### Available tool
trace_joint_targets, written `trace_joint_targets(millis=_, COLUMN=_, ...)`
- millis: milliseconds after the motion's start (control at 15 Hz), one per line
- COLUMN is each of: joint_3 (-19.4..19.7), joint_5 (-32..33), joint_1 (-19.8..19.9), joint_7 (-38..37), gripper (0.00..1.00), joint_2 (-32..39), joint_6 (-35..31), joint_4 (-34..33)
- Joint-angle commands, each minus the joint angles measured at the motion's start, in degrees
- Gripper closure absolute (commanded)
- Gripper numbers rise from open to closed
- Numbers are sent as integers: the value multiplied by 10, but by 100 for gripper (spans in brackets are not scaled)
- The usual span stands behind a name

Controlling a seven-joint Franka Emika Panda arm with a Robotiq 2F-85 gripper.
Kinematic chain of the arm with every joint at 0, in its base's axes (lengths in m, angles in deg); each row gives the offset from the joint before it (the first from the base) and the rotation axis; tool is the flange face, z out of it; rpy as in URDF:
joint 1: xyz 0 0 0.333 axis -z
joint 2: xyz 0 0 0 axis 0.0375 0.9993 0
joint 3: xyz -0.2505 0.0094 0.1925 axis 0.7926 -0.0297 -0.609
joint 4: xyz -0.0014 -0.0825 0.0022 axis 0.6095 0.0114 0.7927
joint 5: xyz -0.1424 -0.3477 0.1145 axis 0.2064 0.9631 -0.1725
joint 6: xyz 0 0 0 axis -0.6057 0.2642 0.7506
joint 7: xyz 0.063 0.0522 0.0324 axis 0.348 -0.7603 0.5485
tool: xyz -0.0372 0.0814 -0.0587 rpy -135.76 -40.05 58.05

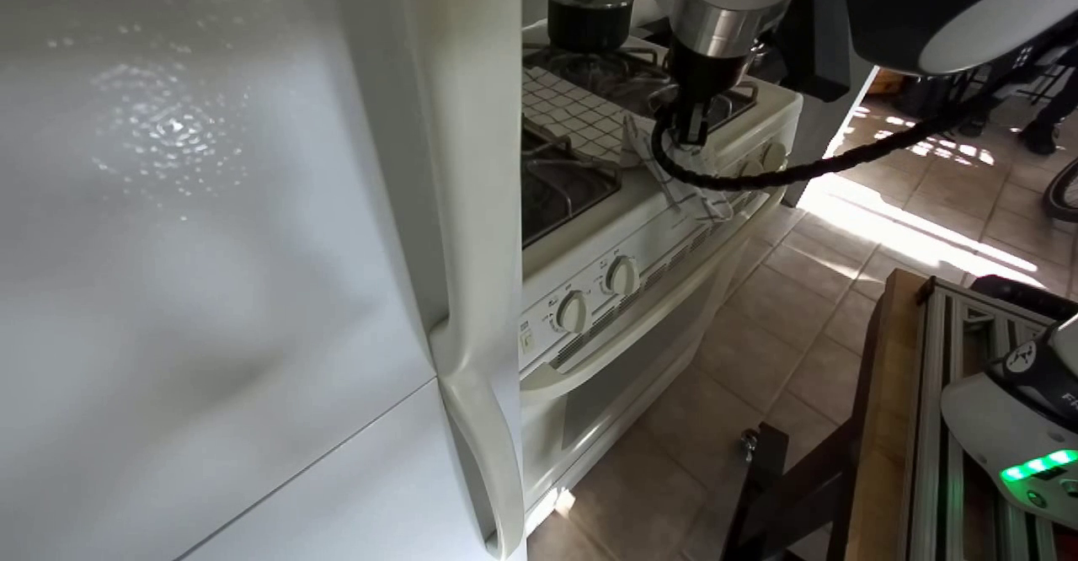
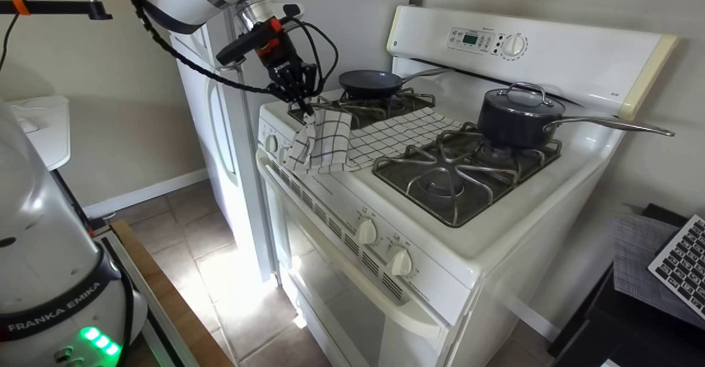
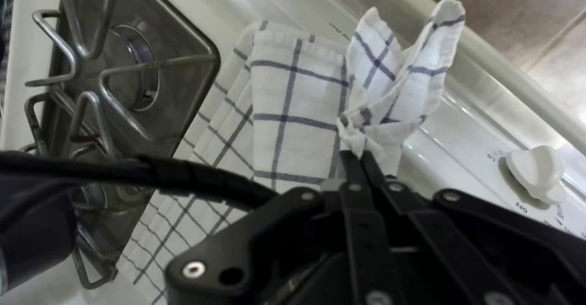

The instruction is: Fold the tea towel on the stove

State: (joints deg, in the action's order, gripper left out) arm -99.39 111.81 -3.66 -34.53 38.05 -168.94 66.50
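The white tea towel [image 2: 405, 135] with dark check lines lies between the two burner grates on top of the stove [image 2: 578, 53]. Its near end is bunched up and drapes over the front edge above the control panel. In the wrist view my gripper [image 3: 359, 156] is shut, with a pinched tuft of the tea towel [image 3: 293, 112] between its fingertips. A doubled flap of cloth lies beside the fingers, and loose corners stick out past them. Both exterior views show the gripper [image 2: 307, 111] low over the stove's front edge; the towel's far end is partly hidden behind the fridge in an exterior view.
A lidded dark pot [image 2: 509, 116] and a frying pan [image 2: 369, 80] stand on the burner grates either side of the towel. Front knobs [image 3: 538, 172] project near the gripper. A tall white fridge [image 1: 210, 291] stands beside the stove. The oven handle [image 1: 640, 325] juts out below.
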Motion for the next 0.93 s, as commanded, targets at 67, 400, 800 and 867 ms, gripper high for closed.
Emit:
trace_joint_targets(millis=67, joint_3=13, joint_5=0, joint_1=-10, joint_7=17, gripper=98, joint_2=8, joint_6=2, joint_4=-15)
trace_joint_targets(millis=400, joint_3=15, joint_5=0, joint_1=-12, joint_7=24, gripper=98, joint_2=16, joint_6=2, joint_4=-22)
trace_joint_targets(millis=800, joint_3=25, joint_5=38, joint_1=-8, joint_7=53, gripper=99, joint_2=17, joint_6=-22, joint_4=-42)
trace_joint_targets(millis=867, joint_3=29, joint_5=43, joint_1=-8, joint_7=63, gripper=99, joint_2=19, joint_6=-27, joint_4=-47)
